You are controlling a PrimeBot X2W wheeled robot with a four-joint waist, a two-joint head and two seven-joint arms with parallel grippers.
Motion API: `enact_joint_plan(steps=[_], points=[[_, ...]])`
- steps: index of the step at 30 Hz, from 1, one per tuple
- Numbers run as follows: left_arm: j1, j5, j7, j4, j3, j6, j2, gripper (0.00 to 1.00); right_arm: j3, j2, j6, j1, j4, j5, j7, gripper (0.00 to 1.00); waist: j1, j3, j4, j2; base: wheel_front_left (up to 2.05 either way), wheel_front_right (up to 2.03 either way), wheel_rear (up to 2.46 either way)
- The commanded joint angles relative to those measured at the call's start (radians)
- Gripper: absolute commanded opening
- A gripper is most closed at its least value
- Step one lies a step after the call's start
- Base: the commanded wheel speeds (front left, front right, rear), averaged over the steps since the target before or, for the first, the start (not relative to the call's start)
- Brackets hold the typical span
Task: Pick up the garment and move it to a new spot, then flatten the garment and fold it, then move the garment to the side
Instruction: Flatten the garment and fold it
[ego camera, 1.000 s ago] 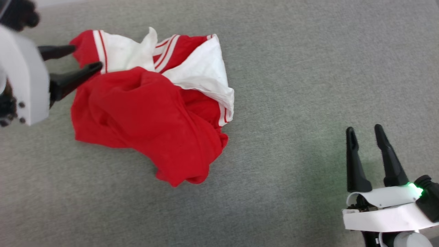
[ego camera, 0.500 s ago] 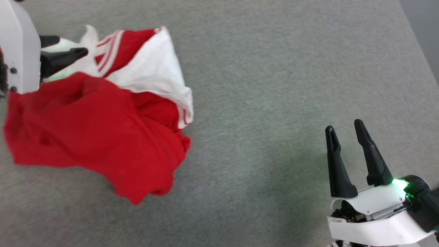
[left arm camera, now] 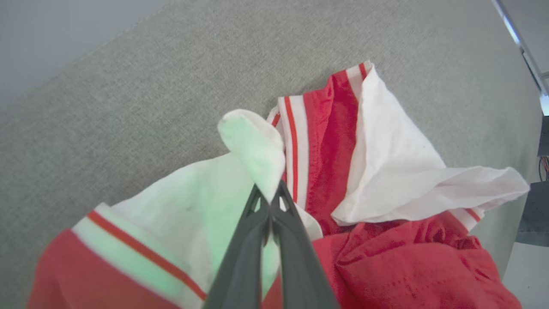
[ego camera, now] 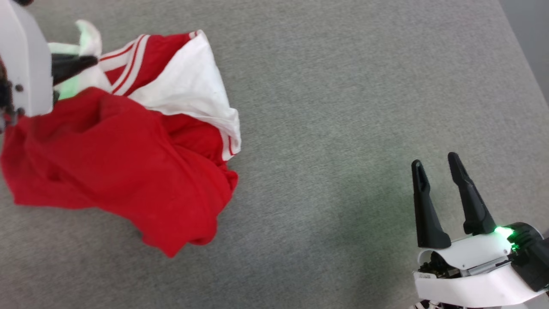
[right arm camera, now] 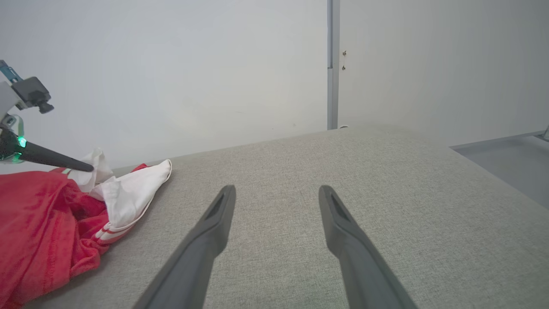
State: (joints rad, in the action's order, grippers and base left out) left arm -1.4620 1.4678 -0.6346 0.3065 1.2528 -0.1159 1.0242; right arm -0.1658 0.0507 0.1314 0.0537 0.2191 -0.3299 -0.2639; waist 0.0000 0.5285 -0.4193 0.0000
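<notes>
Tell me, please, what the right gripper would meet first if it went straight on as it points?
Likely the pale wall beyond the table; the right gripper points clear of the garment, which lies off to its left. Depth is unclear.

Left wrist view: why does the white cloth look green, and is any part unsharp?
Left wrist view: a green cast, likely lamp light, lies on the white fold of the garment around the shut left claw; the striped trim at lower left is smeared. Head view: a green lamp glows below the right claw, faintly tinting the grey surface.
</notes>
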Motion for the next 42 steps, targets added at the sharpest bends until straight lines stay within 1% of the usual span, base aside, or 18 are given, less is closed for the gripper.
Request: enact_joint_plan(steps=[1,4,7,9,15,19,20,21,22,24,25,29,30,32,33,35,38,42], points=[[-0.004,0.017,0.018,0.003,-0.013,-0.009,-0.015,0.0,0.013,-0.001,-0.001,0.013,-0.006,0.012,-0.001,1.0,0.0,-0.016,0.032,0.0,0.0,0.0,0.0],[-0.002,0.047,0.045,-0.002,-0.035,-0.012,-0.024,0.0,0.033,0.0,-0.001,0.018,-0.02,0.022,-0.001,1.0,0.0,-0.038,0.079,0.0,0.0,0.0,0.0],[0.007,0.084,0.073,-0.016,-0.061,-0.015,0.0,0.0,0.049,0.0,-0.001,0.026,-0.038,0.038,-0.001,1.0,0.0,-0.062,0.128,0.0,0.0,0.0,0.0],[0.025,0.106,0.091,-0.037,-0.073,-0.016,0.028,0.0,0.056,0.0,-0.001,0.035,-0.05,0.049,-0.001,1.0,0.0,-0.078,0.158,0.0,0.0,0.0,0.0],[0.12,0.151,0.145,-0.083,-0.081,-0.016,0.152,0.0,0.059,0.0,-0.001,0.067,-0.079,0.085,-0.001,1.0,0.0,-0.095,0.225,0.0,0.0,0.0,0.0],[0.195,0.152,0.206,-0.082,-0.078,-0.016,0.221,0.0,0.054,0.0,-0.001,0.079,-0.085,0.097,-0.001,1.0,0.0,-0.084,0.24,0.0,0.0,0.0,0.0],[0.195,0.152,0.206,-0.082,-0.078,-0.016,0.221,0.0,0.054,0.0,-0.001,0.079,-0.085,0.097,-0.001,1.0,0.0,-0.084,0.24,0.0,0.0,0.0,0.0],[0.23,0.119,0.245,-0.081,-0.065,-0.016,0.247,0.0,0.056,0.0,-0.001,0.081,-0.085,0.105,-0.001,1.0,0.0,-0.076,0.243,0.0,0.0,0.0,0.0],[0.23,0.119,0.245,-0.081,-0.065,-0.016,0.247,0.0,0.056,0.0,-0.001,0.081,-0.085,0.105,-0.001,1.0,0.0,-0.076,0.243,0.0,0.0,0.0,0.0],[0.261,0.094,0.294,-0.063,-0.055,-0.016,0.264,0.0,0.063,0.0,-0.001,0.076,-0.081,0.112,-0.001,1.0,0.0,-0.069,0.243,0.0,0.0,0.0,0.0],[0.291,0.098,0.342,-0.039,-0.05,-0.016,0.265,0.0,0.068,0.0,-0.001,0.067,-0.075,0.117,-0.001,1.0,0.0,-0.063,0.242,0.0,0.0,0.0,0.0],[0.343,0.05,0.41,0.02,-0.028,-0.014,0.258,0.0,0.07,0.0,-0.001,0.056,-0.065,0.122,-0.001,1.0,0.0,-0.059,0.238,0.0,0.0,0.0,0.0],[0.354,0.05,0.426,0.044,-0.023,-0.014,0.252,0.06,0.07,0.0,-0.001,0.054,-0.065,0.124,-0.001,1.0,0.0,-0.06,0.238,0.0,0.0,0.0,0.0],[0.368,0.02,0.458,0.097,-0.016,-0.014,0.241,0.5,0.07,0.0,-0.001,0.052,-0.064,0.135,-0.001,1.0,0.0,-0.063,0.237,0.0,0.0,0.0,0.0],[0.376,0.016,0.472,0.113,-0.012,-0.014,0.228,1.0,0.071,0.0,-0.001,0.051,-0.063,0.141,-0.001,1.0,0.0,-0.068,0.24,0.0,0.0,0.0,0.0],[0.382,0.028,0.501,0.134,-0.011,-0.014,0.206,1.0,0.073,-0.001,-0.001,0.05,-0.063,0.153,-0.001,1.0,0.0,-0.078,0.247,0.0,0.0,0.0,0.0],[0.381,0.035,0.543,0.136,-0.017,-0.014,0.195,1.0,0.069,-0.001,-0.001,0.055,-0.067,0.172,-0.001,1.0,0.0,-0.09,0.259,0.0,0.0,0.0,0.0],[0.403,0.041,0.694,0.103,-0.037,-0.014,0.183,1.0,0.056,0.0,-0.001,0.074,-0.091,0.215,0.0,1.0,0.0,-0.123,0.292,0.0,0.0,0.0,0.0]])
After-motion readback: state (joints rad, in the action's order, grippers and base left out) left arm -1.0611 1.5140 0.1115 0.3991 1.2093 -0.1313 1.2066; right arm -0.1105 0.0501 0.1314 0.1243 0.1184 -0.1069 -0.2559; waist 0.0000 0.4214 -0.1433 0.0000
